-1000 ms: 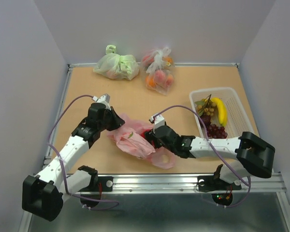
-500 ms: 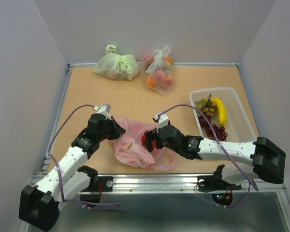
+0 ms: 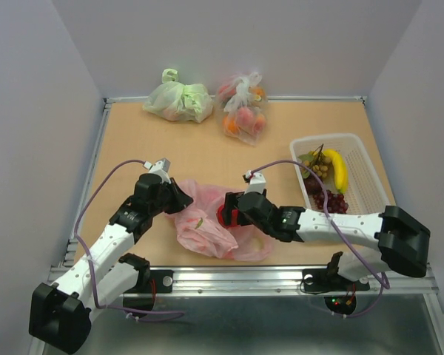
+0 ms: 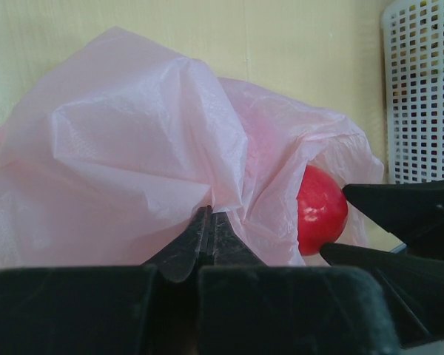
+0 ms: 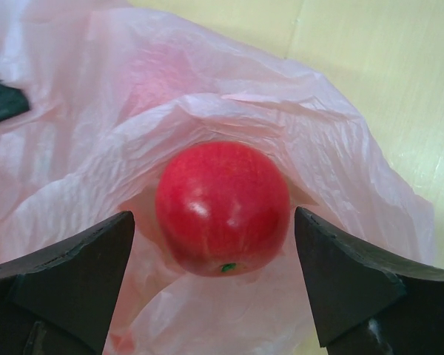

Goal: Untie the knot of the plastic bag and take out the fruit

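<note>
The pink plastic bag (image 3: 203, 231) lies crumpled at the near middle of the table, its mouth facing right; no knot shows. My left gripper (image 3: 179, 200) is shut on a fold of the bag's left edge (image 4: 207, 192). A round red fruit (image 3: 223, 215) sits in the bag's mouth and also shows in the left wrist view (image 4: 322, 209) and the right wrist view (image 5: 223, 207). My right gripper (image 5: 213, 218) is open, one finger on each side of the fruit, with small gaps. A banana (image 3: 338, 168), green grapes (image 3: 316, 164) and purple grapes (image 3: 330, 200) lie in the basket.
The white mesh basket (image 3: 362, 151) stands at the right. A pale green bag (image 3: 179, 100) and a clear bag of orange-red fruit (image 3: 243, 111) sit by the back wall. A metal rail (image 3: 281, 275) runs along the near edge.
My left gripper has drawn the bag's edge a little nearer. My right gripper has stayed at the bag's mouth, and the red fruit sits between its fingers.
</note>
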